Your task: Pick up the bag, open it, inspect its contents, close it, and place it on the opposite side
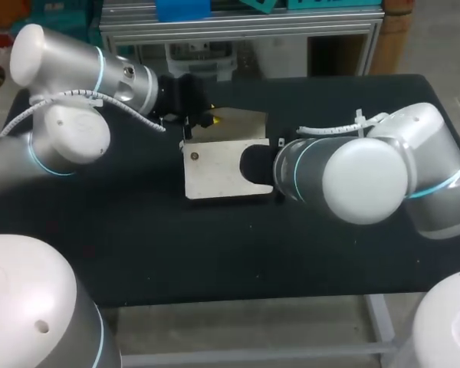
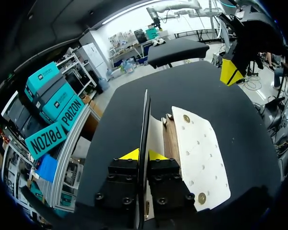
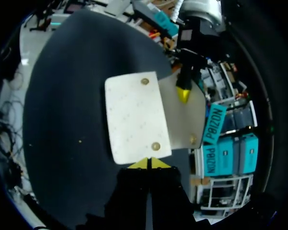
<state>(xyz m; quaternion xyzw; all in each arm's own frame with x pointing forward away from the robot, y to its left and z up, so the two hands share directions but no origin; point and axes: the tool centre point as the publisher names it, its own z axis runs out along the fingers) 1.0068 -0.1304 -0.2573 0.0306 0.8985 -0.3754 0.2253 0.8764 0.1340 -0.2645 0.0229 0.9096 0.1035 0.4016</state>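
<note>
Left gripper [image 2: 143,154] clamped on thin raised panel of bag [image 1: 218,172], edge-on between 2 tips. Right gripper [image 3: 149,163] tips pressed together, right at white flap's edge.

The right gripper [image 3: 148,163] has its two yellow tips drawn close together, just short of the near edge of the bag [image 3: 134,115], whose pale flap [image 3: 129,124] lies flat ahead of it on the black table [image 3: 62,96]. Two brass snaps [image 3: 144,81] sit along one side of the flap. Beside it a darker beige panel [image 3: 194,120] spreads out, and the left gripper [image 3: 183,93] comes down onto that panel's far edge
</note>
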